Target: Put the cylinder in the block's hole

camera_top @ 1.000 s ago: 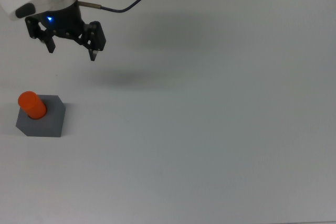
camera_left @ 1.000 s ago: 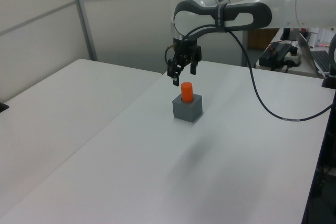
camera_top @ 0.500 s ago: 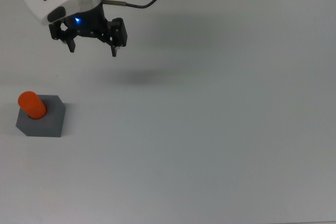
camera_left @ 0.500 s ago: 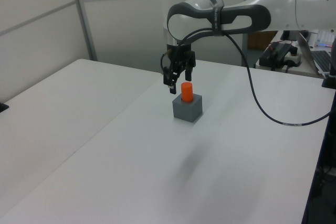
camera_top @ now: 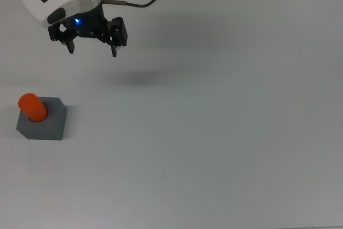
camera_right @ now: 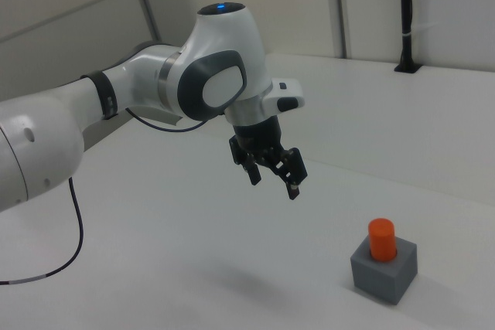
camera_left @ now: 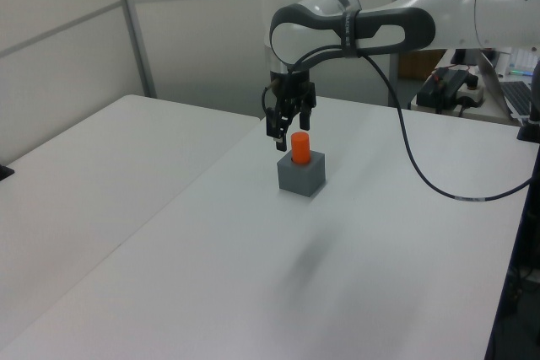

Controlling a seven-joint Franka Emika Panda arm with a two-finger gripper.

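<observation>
The gripper (camera_top: pixel 92 49) hung empty above the white worktop (camera_top: pixel 214 132), its two black fingers (camera_right: pixel 293 187) spread apart with nothing between them, a blue light glowing on the wrist. In the top view it sat up and to the right of the block, well apart from it. A black cable (camera_top: pixel 144 1) ran from the wrist off toward the top view's upper edge. The orange cylinder (camera_top: pixel 31 107) stood upright in the hole of the dark grey block (camera_top: pixel 45 122), its upper part rising above the block's top face, near the top view's left edge.
</observation>
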